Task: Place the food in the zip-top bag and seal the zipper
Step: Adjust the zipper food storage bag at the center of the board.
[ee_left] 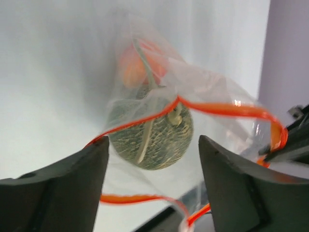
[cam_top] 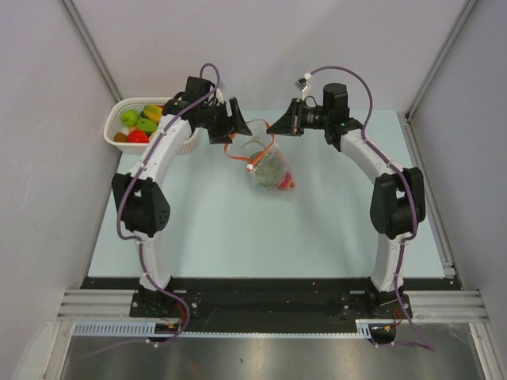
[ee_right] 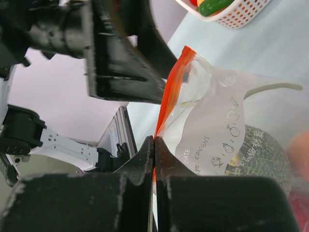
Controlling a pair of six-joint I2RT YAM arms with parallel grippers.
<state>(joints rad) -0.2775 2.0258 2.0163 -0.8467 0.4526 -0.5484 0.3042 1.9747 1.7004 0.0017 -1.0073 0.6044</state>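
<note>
Top external view: the bag (cam_top: 268, 165) lies on the counter (cam_top: 238, 229) toward its far middle, between the two hands. Inside it sit a green netted melon (ee_left: 152, 140) and, to the right of that, a red-orange piece (ee_left: 130, 67). More food (cam_top: 142, 124), green, yellow and red, lies in the basket (cam_top: 111, 125) at the far left corner. The basket is just beside the left arm (cam_top: 162, 150) and well apart from the bag.

The right hand (ee_right: 154, 145) has its jaws pressed together on the zipper (ee_left: 217, 107), pinching the orange strip at one end of the mouth. From there the strip rises toward the left hand (ee_left: 153, 142). That hand is spread wide and grips nothing. In the left wrist view the zipper runs across the gap between its fingers (ee_left: 63, 188); whether it touches either one I cannot tell.

The mouth is unsealed. Two runs of the strip stand apart, one arching over the melon and the other lower, near the fingers.

In the right wrist view the left hand's dark body fills the upper left, close above the strip. Crumpled clear film with printed lettering (ee_right: 207, 150) hangs in front of part of the melon. The basket's corner shows at the top right of that view, beyond the bag.
</note>
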